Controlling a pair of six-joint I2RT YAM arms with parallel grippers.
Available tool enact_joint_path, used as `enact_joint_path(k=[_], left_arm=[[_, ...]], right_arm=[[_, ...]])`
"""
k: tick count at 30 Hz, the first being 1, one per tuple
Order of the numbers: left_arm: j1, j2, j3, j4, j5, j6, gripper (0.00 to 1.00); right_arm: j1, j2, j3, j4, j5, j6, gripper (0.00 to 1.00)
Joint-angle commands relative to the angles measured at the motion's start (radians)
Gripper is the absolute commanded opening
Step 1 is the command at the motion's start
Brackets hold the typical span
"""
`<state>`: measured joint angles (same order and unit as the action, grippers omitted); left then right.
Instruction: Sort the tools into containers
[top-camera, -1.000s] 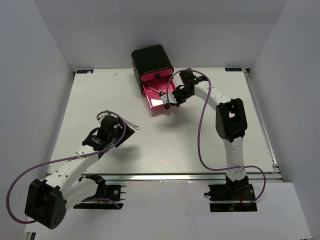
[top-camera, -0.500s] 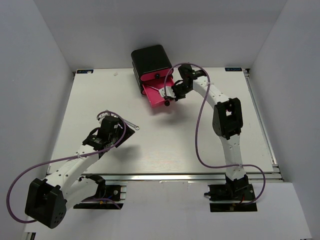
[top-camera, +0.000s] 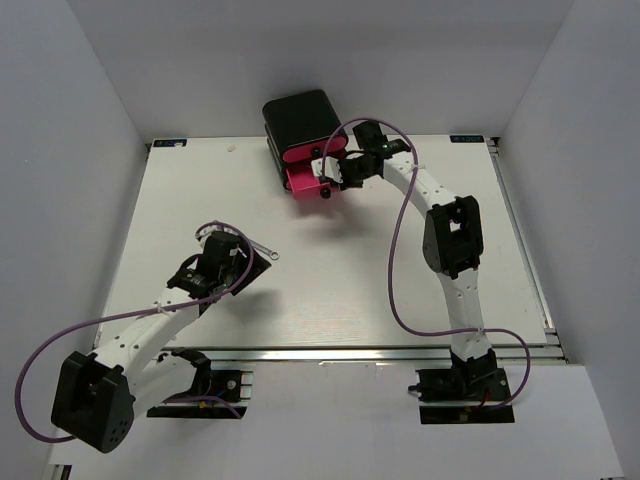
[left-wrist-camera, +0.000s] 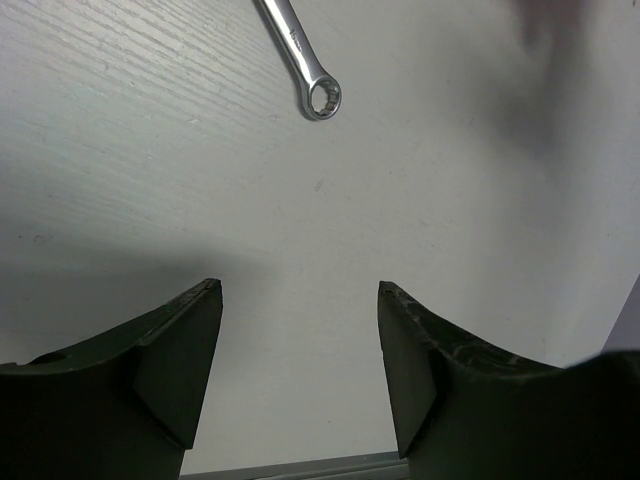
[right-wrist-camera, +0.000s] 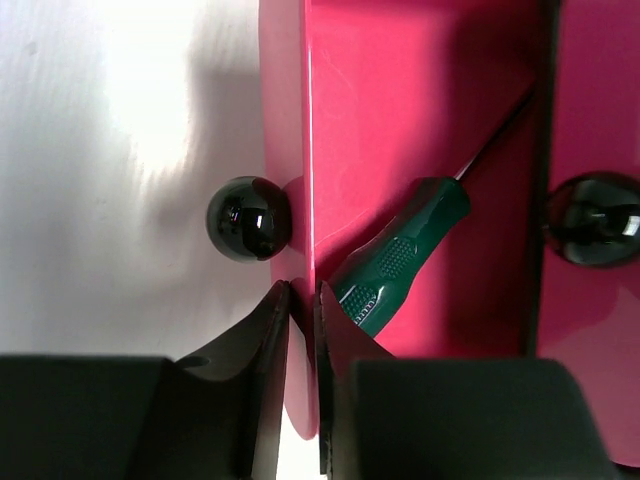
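The black chest stands at the table's far middle. Its lowest pink-red drawer sticks out partway. My right gripper is shut on that drawer's front wall, just beside its dark knob. In the right wrist view my gripper pinches the wall's top edge, and a green-handled screwdriver lies inside the drawer. The silver wrench lies on the table. My left gripper is open and empty just short of it. In the left wrist view the gripper is open, with the wrench's ring end ahead. The other screwdrivers are out of view.
The knob of the drawer above shows at the right of the right wrist view. The white table has a metal rail along its near edge, and white walls enclose it on three sides.
My right gripper has moved toward the chest with the drawer's front wall in it, and the drawer has slid part of the way in. The left arm has not moved.
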<state>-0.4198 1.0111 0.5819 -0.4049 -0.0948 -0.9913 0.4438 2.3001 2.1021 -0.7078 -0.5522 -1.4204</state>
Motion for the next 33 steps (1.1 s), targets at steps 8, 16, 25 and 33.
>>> enact_joint_path(k=[8, 16, 25, 33], left_arm=[[0.007, 0.007, 0.01, 0.025, 0.013, 0.011, 0.73], [0.007, 0.003, 0.006, 0.023, 0.013, 0.01, 0.73], [0.007, -0.008, -0.008, 0.034, 0.012, 0.008, 0.73], [0.007, 0.026, 0.003, 0.054, 0.026, 0.014, 0.72]], right_arm=[[-0.005, -0.008, 0.055, 0.412, 0.015, 0.155, 0.34], [-0.007, -0.07, -0.025, 0.481, -0.005, 0.179, 0.62], [-0.024, -0.345, -0.392, 0.525, -0.138, 0.313, 0.0], [-0.016, -0.354, -0.539, 0.439, -0.108, 0.216, 0.0]])
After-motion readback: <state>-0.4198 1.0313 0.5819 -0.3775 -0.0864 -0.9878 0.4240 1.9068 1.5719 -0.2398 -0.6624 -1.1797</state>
